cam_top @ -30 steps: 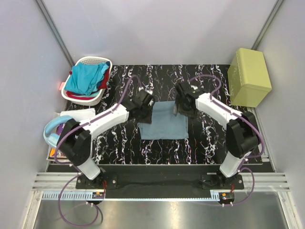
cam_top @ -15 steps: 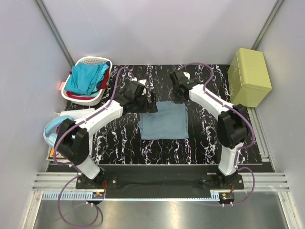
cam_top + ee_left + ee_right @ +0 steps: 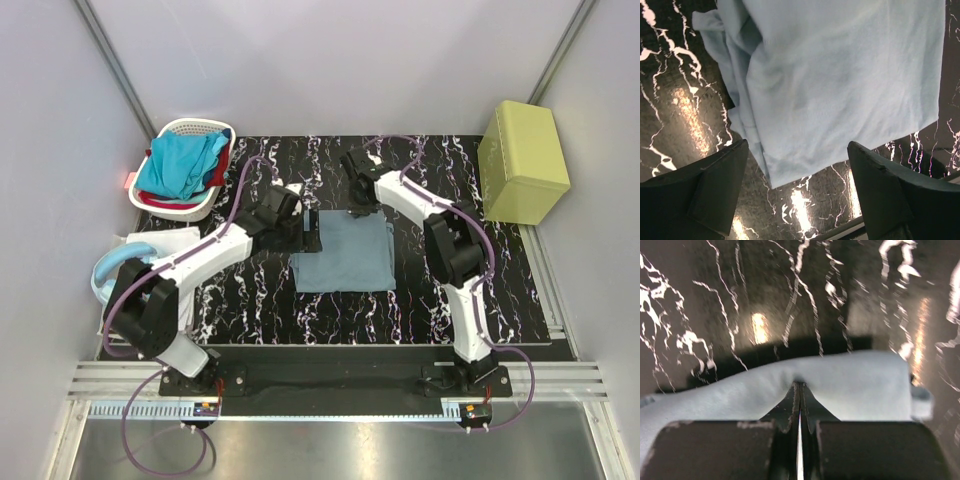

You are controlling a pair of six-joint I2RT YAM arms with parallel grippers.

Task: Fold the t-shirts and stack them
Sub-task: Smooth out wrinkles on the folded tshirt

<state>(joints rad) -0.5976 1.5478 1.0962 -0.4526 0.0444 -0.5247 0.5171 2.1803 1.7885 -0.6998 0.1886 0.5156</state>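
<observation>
Along the near left edge of the black bench (image 3: 260, 300), veined in white like marble, lies a pale blue ring-shaped object (image 3: 105, 275). Beside it is a flat printed card (image 3: 106, 320), whose print is too small to read.

At the middle of the bench the soft grey-blue cloth t-shirt (image 3: 345, 255) lies folded into a rough rectangle. In the left wrist view (image 3: 840, 75) its left side shows bunched, layered folds.

The left tool (image 3: 308, 232) hovers at the shirt's far left corner. Its fingers are spread wide apart (image 3: 797, 150), with the cloth edge and the bare bench showing between them, and they grip nothing.

The right tool (image 3: 357, 205) sits at the shirt's far edge. In its own camera the fingers are pressed together (image 3: 800, 387), and the cloth (image 3: 855, 385) puckers into a notch at their tips, so it is clamped on that edge.

At the far left corner stands a white slotted plastic laundry basket (image 3: 190, 125). It holds a crumpled turquoise t-shirt (image 3: 178, 165) with a red t-shirt (image 3: 217, 172) beneath and beside it. At the far right corner stands a yellow-green box (image 3: 522, 160).
</observation>
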